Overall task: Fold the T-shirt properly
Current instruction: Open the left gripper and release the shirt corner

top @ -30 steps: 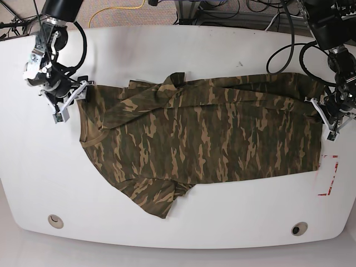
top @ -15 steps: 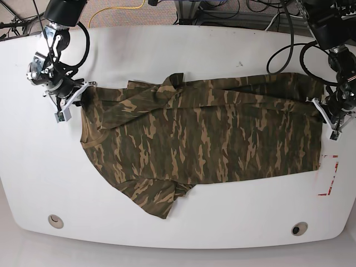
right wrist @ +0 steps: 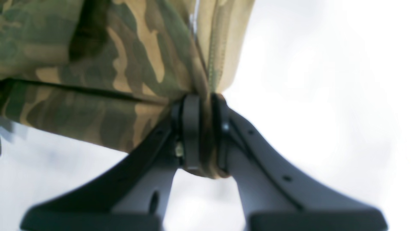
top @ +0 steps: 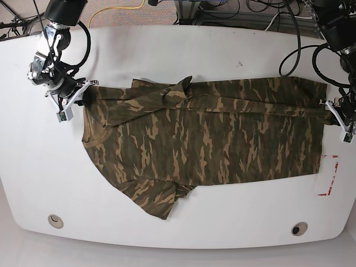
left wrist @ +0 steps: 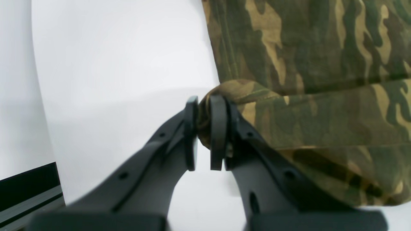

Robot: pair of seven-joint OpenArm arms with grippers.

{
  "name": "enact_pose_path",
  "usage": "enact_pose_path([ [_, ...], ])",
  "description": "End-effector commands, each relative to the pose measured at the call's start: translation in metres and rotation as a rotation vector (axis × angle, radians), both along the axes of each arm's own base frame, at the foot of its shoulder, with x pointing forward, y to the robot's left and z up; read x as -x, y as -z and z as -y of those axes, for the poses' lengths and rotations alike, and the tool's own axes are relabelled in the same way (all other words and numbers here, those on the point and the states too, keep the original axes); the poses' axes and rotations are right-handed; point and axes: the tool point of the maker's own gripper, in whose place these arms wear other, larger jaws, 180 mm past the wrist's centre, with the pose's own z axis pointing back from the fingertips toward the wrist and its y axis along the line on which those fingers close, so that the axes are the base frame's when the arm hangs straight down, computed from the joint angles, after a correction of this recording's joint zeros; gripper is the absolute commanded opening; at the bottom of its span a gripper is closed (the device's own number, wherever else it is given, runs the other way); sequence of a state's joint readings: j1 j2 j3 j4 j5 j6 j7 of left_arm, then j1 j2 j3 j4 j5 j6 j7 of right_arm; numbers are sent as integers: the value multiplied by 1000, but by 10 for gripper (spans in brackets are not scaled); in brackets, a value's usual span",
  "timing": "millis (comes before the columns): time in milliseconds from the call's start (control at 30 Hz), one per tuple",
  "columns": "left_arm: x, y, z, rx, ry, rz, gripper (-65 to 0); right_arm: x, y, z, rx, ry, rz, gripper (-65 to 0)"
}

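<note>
The camouflage T-shirt (top: 206,136) lies spread across the white table (top: 167,50), with its collar to the left and its hem to the right. My right gripper (top: 74,101) is at the shirt's upper left corner by the shoulder. In the right wrist view this gripper (right wrist: 205,109) is shut on a bunched edge of the T-shirt (right wrist: 96,64), whose tan inner side shows. My left gripper (top: 336,114) is at the upper right hem corner. In the left wrist view it (left wrist: 204,110) is shut on a fold of the T-shirt (left wrist: 321,64). One sleeve (top: 161,203) sticks out at the bottom.
A red-marked patch (top: 329,175) sits on the table just right of the hem. Two round holes (top: 55,221) (top: 299,228) lie near the front edge. Cables and equipment run behind the table's far edge (top: 233,14).
My right gripper has shut on the shoulder edge it was open around. The left gripper has moved right with the hem corner, and the shirt's top edge now lies straighter and tauter.
</note>
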State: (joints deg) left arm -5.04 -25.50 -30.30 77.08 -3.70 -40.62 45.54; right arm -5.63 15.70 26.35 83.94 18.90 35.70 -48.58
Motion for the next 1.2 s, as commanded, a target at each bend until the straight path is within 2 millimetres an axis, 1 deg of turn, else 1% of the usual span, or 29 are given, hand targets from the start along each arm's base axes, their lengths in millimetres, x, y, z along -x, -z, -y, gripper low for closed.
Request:
enact_pose_path([
  [0, -7, -25, -20, -61, -15, 44, -607, 9, 5, 10, 50, -3, -56, -591],
  [133, -10, -28, -19, -61, -10, 53, -604, 9, 5, 10, 50, -3, -56, -591],
  [267, -21, -41, -21, -62, -17, 90, -603, 12, 7, 10, 50, -4, -62, -591],
  [433, -31, -47, -21, -52, -20, 110, -601, 10, 2, 9, 50, -5, -30, -591],
  [500, -37, -53, -21, -52, -21, 128, -601, 10, 1, 9, 51, -7, -25, -591],
  [600, -40, -57, -22, -52, -23, 136, -589, 14, 4, 7, 46, -8, -35, -590],
  [767, -42, -59, -21, -53, -22, 142, -453, 17, 6, 7, 45, -8, -38, -587],
  [800, -42, -59, -21, -53, -22, 142, -406, 17, 6, 7, 45, -8, -38, -587],
  [900, -42, -60, -21, -53, -22, 143, -326, 17, 6, 7, 45, -8, -39, -587],
  [967, -45, -64, -22, -56, -23, 154, -293, 17, 6, 7, 45, -8, -39, -587],
  [1000, -48, -70, -25, -63, -24, 165, -286, 17, 6, 7, 45, -8, -39, -587],
  [1167, -55, -92, -35, -79, -37, 210, -283, 15, 2, 7, 52, -13, -26, -587],
])
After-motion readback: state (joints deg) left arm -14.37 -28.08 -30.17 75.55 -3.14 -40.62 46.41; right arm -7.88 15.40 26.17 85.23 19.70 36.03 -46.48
